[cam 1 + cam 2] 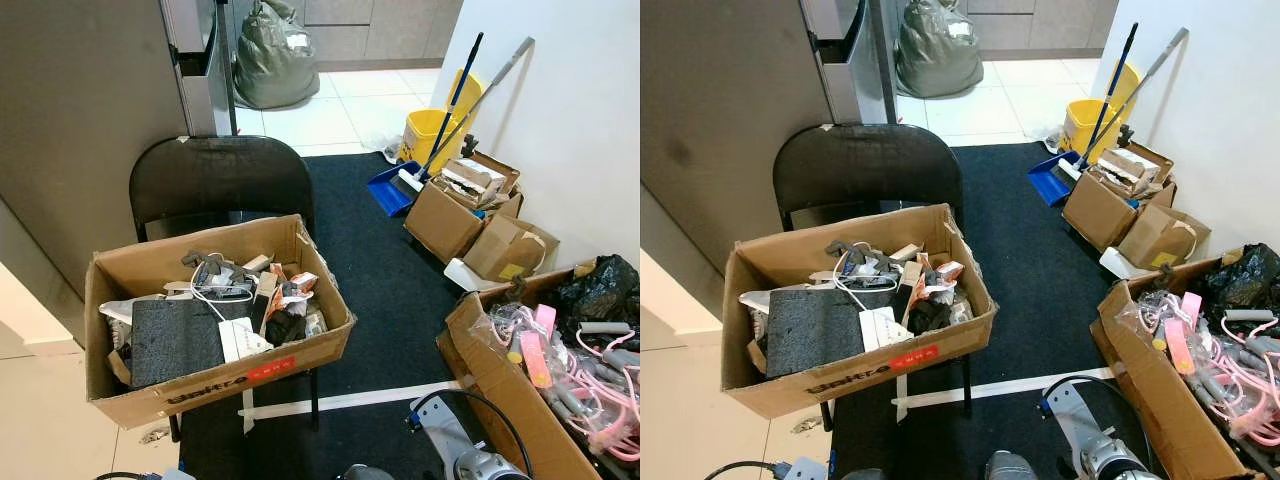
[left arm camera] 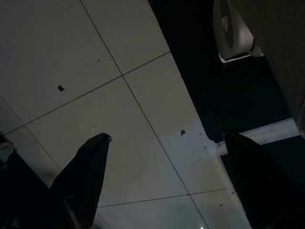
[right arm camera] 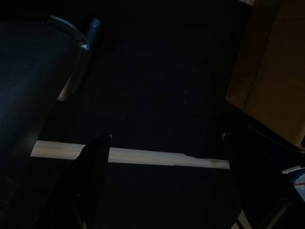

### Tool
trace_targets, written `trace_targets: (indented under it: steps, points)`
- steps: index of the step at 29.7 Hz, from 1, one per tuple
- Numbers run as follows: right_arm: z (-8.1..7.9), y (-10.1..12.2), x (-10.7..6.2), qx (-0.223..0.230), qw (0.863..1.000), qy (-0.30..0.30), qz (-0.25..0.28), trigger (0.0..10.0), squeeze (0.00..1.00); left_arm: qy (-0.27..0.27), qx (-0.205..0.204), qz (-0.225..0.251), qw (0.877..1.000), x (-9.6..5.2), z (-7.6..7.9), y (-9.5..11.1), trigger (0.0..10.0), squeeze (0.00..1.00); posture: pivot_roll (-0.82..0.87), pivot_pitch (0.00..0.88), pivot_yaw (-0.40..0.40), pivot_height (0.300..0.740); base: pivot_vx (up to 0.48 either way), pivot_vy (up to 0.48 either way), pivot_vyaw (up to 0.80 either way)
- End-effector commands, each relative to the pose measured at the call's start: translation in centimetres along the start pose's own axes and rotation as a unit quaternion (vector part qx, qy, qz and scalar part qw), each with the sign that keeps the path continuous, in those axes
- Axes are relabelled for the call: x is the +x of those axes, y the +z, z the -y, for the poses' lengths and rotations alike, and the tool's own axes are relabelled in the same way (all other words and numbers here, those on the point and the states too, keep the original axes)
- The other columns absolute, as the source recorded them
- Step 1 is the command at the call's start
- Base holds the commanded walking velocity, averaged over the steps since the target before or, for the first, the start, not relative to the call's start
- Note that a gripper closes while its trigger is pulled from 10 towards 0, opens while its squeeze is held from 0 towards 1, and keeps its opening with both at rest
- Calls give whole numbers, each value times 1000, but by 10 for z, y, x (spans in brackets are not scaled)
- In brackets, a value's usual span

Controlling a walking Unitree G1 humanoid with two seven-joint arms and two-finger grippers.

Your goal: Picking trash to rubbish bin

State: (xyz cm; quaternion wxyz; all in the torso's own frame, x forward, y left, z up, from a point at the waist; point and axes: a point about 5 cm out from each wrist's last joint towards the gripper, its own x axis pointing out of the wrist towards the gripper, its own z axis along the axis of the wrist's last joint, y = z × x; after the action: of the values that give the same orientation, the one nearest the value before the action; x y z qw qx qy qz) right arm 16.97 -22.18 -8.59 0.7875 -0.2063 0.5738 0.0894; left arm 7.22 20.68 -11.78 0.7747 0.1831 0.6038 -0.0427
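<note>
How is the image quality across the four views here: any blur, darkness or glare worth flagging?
Left and right eye views: sharp and evenly lit, cardboard box on the chair crisp, mild sheen on the far floor tiles. Left wrist view: dim, tiles readable, left gripper open, fingers silhouetted. Right wrist view: very dark, but a pale tape strip, a cardboard box and the open right gripper discernible.

We record: brown cardboard box (image 1: 200,385) bearing a red label (image 1: 270,369) and black lettering; black folding chair (image 1: 220,180); dark navy carpet (image 1: 390,280) crossed by a white tape strip (image 1: 350,400); yellow mop bucket (image 1: 428,135); blue dustpan (image 1: 388,190); pink cables (image 1: 600,395); grey-green sack (image 1: 272,60); pale floor tiles (image 2: 95,71).
</note>
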Motion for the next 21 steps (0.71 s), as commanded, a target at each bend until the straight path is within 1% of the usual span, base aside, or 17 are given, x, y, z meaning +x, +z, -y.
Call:
trace_targets:
  steps: [1, 10, 15, 21]
  points:
    - [2, -6, 0, 11, 1000, -4, -7, 10000, 0, 4, 0, 47, 999, 1, -2, 28, 10000, 0, -20, 0, -29, 740, 0, 0, 0]
    - [-2, -8, 0, 12, 1000, -1, -9, 10000, 0, 5, 15, 47, 999, 2, -6, 29, 10000, 0, -31, 0, -13, 740, 0, 0, 0]
    - [-3, -6, 0, 8, 1000, 1, -7, 10000, 0, 9, 17, 47, 999, 2, -10, 29, 10000, 0, -27, 0, -11, 740, 0, 0, 0]
    - [-2, -2, 0, 3, 1000, 1, -2, 10000, 0, 10, 19, 45, 999, 2, -11, 27, 10000, 0, -22, 0, -12, 740, 0, 0, 0]
